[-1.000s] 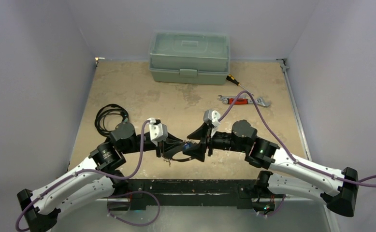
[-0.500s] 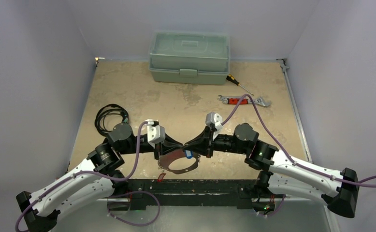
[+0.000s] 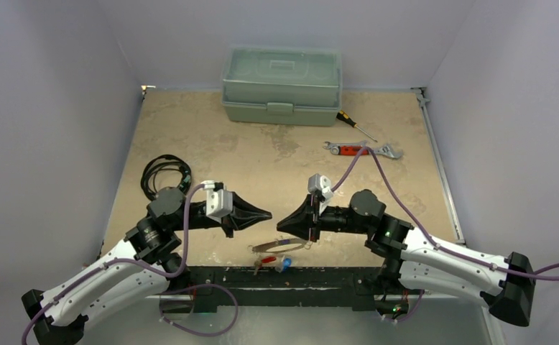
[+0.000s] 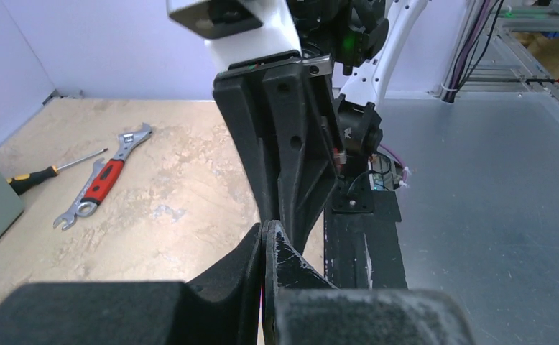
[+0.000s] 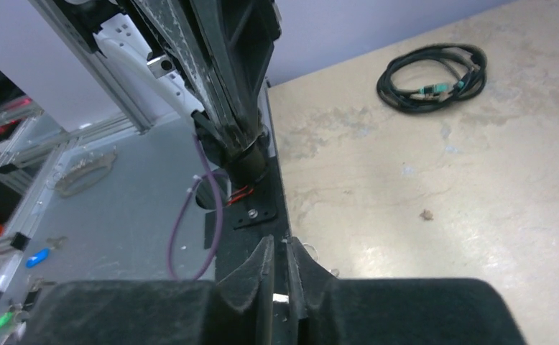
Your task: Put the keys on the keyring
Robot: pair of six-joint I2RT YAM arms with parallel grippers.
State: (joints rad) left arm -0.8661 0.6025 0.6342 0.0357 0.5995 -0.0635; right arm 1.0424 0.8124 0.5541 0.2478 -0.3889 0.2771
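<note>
Beige tabletop (image 3: pixel 262 151) is sitting between lilac walls (image 3: pixel 47 108); left gripper (image 3: pixel 266 214) is pinching closed, empty; right gripper (image 3: pixel 280 223) is standing barely parted, holding nothing; keyring (image 3: pixel 280 246) is in mid-air near them.

Flat broad-banded keyring (image 3: pixel 280 246), matt mottled tabletop (image 3: pixel 262 165)

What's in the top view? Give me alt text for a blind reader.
The keyring is in mid-air near the table's front edge with red- and blue-tagged keys beside it; the left gripper and right gripper point at each other, holding neither.
</note>
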